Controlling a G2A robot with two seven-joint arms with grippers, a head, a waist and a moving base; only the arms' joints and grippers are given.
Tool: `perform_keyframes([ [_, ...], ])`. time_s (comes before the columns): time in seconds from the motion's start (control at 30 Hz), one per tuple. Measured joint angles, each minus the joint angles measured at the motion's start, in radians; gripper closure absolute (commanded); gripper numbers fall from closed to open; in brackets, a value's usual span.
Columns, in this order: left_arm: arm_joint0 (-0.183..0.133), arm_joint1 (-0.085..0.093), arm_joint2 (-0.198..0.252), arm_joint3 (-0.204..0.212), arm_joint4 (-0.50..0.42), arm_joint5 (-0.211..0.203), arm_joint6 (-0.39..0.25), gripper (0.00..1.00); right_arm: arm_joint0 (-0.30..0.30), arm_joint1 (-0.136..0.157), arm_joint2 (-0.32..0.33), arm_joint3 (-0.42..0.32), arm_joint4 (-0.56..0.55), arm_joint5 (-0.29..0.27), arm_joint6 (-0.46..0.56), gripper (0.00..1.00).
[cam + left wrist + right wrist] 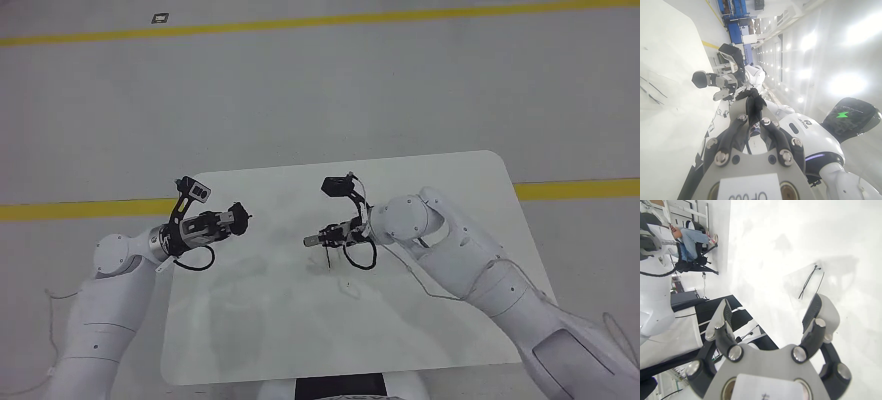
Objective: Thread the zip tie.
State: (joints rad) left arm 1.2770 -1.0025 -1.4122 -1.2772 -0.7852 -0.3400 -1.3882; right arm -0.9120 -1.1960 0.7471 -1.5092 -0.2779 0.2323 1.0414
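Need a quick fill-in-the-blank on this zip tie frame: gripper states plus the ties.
1. The right gripper has its fingers ___.
2. The left gripper has its fingers ___.
3. The loose zip ties lying on the table are ___ in colour.

Missing words: open; shut; black.

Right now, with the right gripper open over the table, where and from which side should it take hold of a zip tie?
Probably the thin strap of a zip tie, about mid-length, coming straight down from above with the right gripper closing across it. The ties lie flat on the table, so no sideways approach gets under them; lying close together, more than one may get pinched.
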Motion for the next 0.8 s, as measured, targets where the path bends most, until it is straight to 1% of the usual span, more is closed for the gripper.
perform_keyframes([
  [0.03,0.000,0.000,0.000,0.000,0.000,0.000,0.000,1.00,-0.002,-0.001,-0.005,-0.004,-0.007,-0.004,-0.009,0.00],
  [0.1,0.000,0.000,0.000,0.000,0.000,0.000,0.000,1.00,0.014,-0.009,-0.037,-0.012,-0.052,-0.001,-0.006,0.00],
  [0.2,0.000,0.000,0.000,0.000,0.000,0.000,0.000,1.00,0.060,-0.030,-0.098,0.004,-0.109,0.034,0.017,0.00],
  [0.37,0.000,0.000,0.000,0.000,0.000,0.000,0.000,1.00,0.135,-0.077,-0.196,0.078,-0.156,0.089,0.049,0.00],
  [0.47,0.000,0.000,0.000,0.000,0.000,0.000,0.000,1.00,0.170,-0.104,-0.240,0.129,-0.166,0.108,0.076,0.00],
  [0.53,0.000,0.000,0.000,0.000,0.000,0.000,0.000,1.00,0.185,-0.120,-0.256,0.164,-0.169,0.109,0.090,0.00],
  [0.6,0.000,0.000,0.000,0.000,0.000,0.000,0.000,1.00,0.197,-0.133,-0.257,0.197,-0.168,0.108,0.094,0.00],
  [0.67,0.000,0.000,0.000,0.000,0.000,0.000,0.000,1.00,0.201,-0.137,-0.245,0.210,-0.165,0.108,0.085,0.00],
  [0.8,0.000,0.000,0.000,0.000,0.000,0.000,0.000,1.00,0.201,-0.136,-0.244,0.209,-0.164,0.108,0.085,0.00],
])
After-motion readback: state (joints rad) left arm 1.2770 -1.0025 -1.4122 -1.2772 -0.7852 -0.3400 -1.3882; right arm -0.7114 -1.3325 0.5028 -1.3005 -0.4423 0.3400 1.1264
